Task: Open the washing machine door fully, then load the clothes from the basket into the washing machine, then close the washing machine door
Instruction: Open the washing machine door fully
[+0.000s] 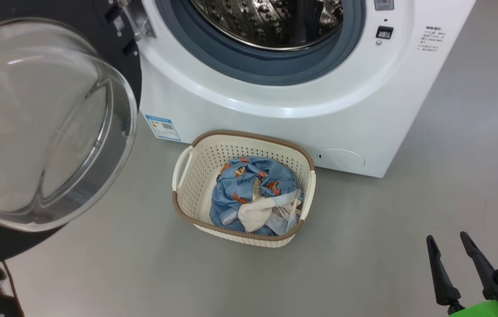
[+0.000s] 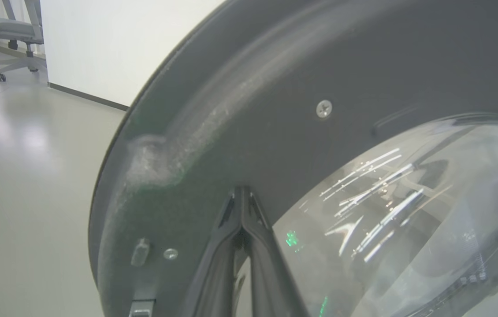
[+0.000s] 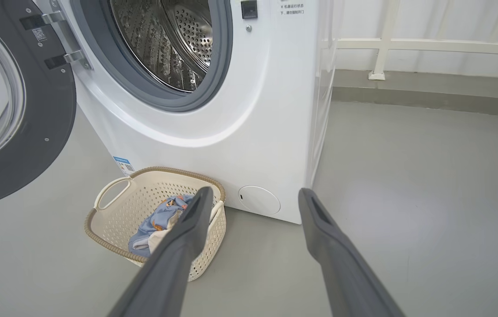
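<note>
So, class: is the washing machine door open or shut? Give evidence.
Open. The washing machine door stands swung out on its hinge, leaving the gasket and drum exposed.

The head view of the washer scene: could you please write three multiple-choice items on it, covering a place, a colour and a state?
1. Where does the basket stand?
A. On the floor, in front of the washing machine
B. On a chair
C. On top of the machine

2. What colour is the basket's rim?
A. Green
B. Brown
C. Red

3. How is the right claw?
A. Shut tight
B. Gripping fabric
C. Open

Answers:
1 A, it sits on the grey floor right below the machine's front.
2 B, a brown woven-look band tops the cream walls.
3 C, its two dark fingers stand apart with nothing between them.
</note>
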